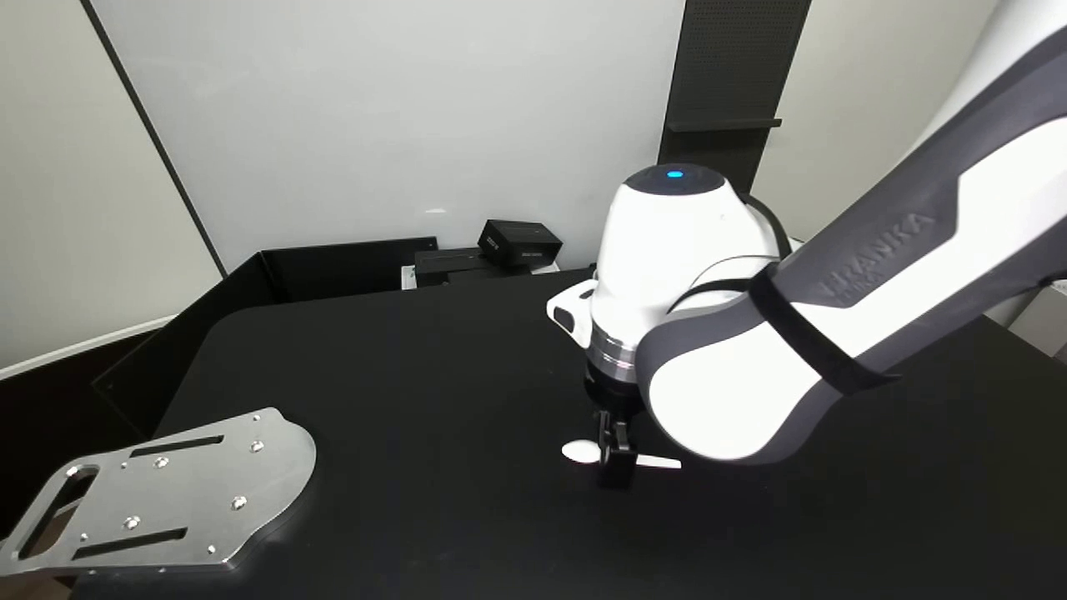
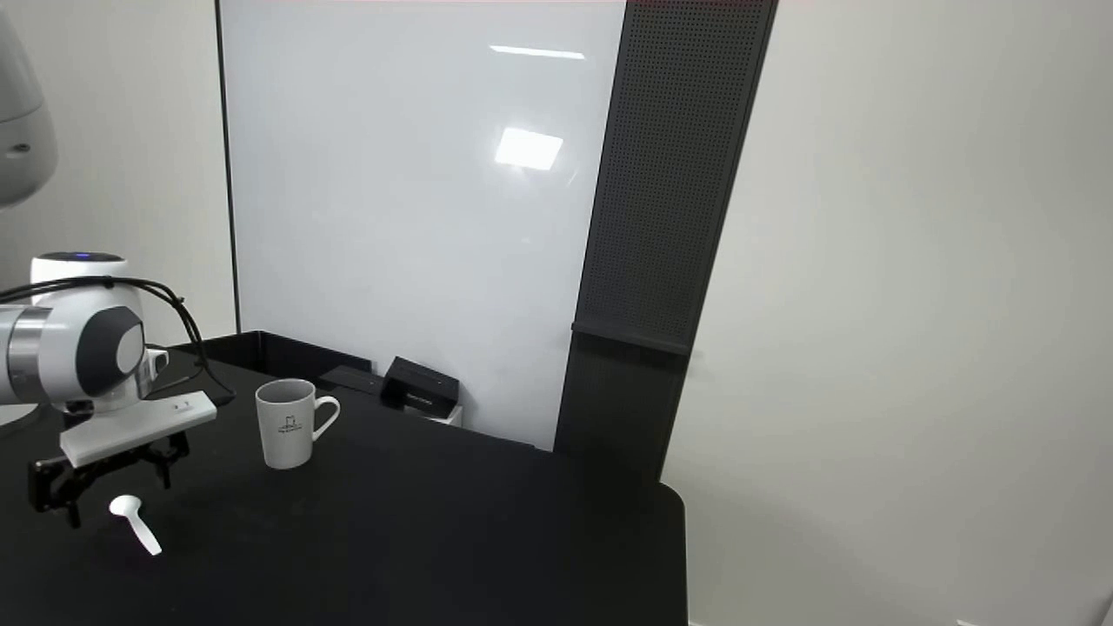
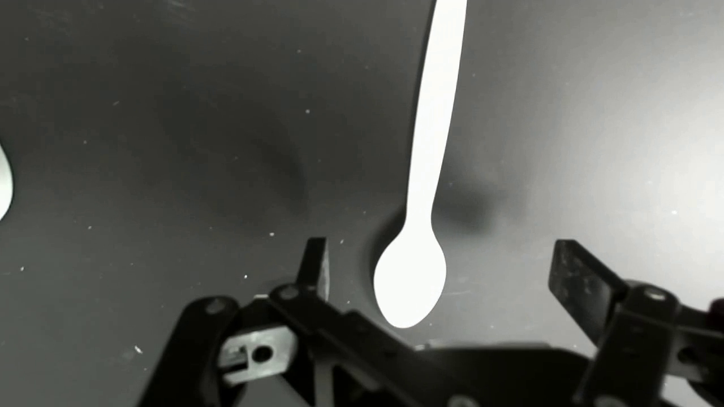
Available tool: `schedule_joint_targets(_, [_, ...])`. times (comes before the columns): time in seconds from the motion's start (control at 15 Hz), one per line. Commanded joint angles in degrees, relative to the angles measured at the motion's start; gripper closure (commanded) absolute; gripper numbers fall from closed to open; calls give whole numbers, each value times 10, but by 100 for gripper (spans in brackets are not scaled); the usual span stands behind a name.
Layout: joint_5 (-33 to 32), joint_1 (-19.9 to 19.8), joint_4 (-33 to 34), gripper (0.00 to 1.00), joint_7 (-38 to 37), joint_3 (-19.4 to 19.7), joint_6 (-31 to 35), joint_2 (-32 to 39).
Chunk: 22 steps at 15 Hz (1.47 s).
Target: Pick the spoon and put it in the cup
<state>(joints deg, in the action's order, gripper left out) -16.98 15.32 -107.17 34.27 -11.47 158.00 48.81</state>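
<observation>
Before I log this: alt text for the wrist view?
White spoon lying on a dark tabletop, bowl toward the bottom of the picture, handle running past the top edge. The open jaws stand on either side of the bowl, not touching it. A pale curved shape is cut off at the left edge, too little showing to identify.

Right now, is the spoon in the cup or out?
Out: an exterior view shows the spoon and cup apart on the table.

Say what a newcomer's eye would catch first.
Probably the white arm at the right of an exterior view. Then the spoon on the black table, its bowl framed by the open tool in the wrist view, and the mug left of centre in an exterior view.
</observation>
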Motion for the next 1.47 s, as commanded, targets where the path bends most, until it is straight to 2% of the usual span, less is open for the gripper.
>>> schedule_joint_targets(0.0, [-13,1,24,0,-25,0,-1,20])
schedule_joint_targets(0.27, [-14,1,32,0,-24,-1,-4,30])
schedule_joint_targets(0.33, [-16,6,35,25,-28,5,-4,32])
schedule_joint_targets(0.4, [-16,6,36,26,-27,4,-4,33])
schedule_joint_targets(0.47, [-16,6,37,32,-28,4,-4,34])
schedule_joint_targets(0.73, [-13,4,43,61,-30,2,-9,38])
schedule_joint_targets(1.07, [-12,1,39,93,-33,2,-12,31])
schedule_joint_targets(1.4, [-12,-5,30,93,-35,5,-28,5])
